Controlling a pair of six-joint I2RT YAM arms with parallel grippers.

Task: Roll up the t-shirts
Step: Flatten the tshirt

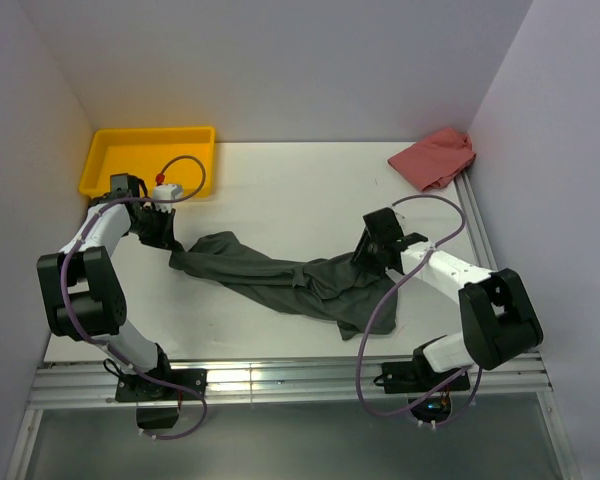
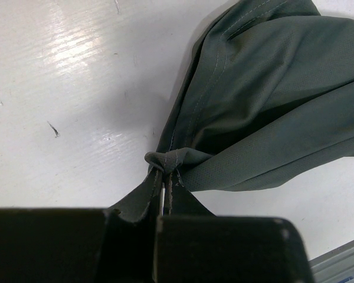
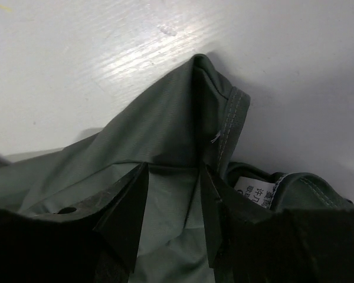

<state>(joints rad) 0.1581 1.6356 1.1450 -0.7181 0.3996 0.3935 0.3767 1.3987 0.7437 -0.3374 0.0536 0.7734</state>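
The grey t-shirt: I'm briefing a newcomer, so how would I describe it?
On the white table, look across the middle. The t-shirt lies there crumpled in a long strip, one end pinched in the left gripper. It is dark grey, unlike the red cloth at far right and the yellow tray at far left.

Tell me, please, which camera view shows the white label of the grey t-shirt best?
The right wrist view: the white label, with printed characters, peeks from folds of the t-shirt at lower right. The top external view shows the whole shirt but no label I can make out; the left wrist view shows only pinched fabric.
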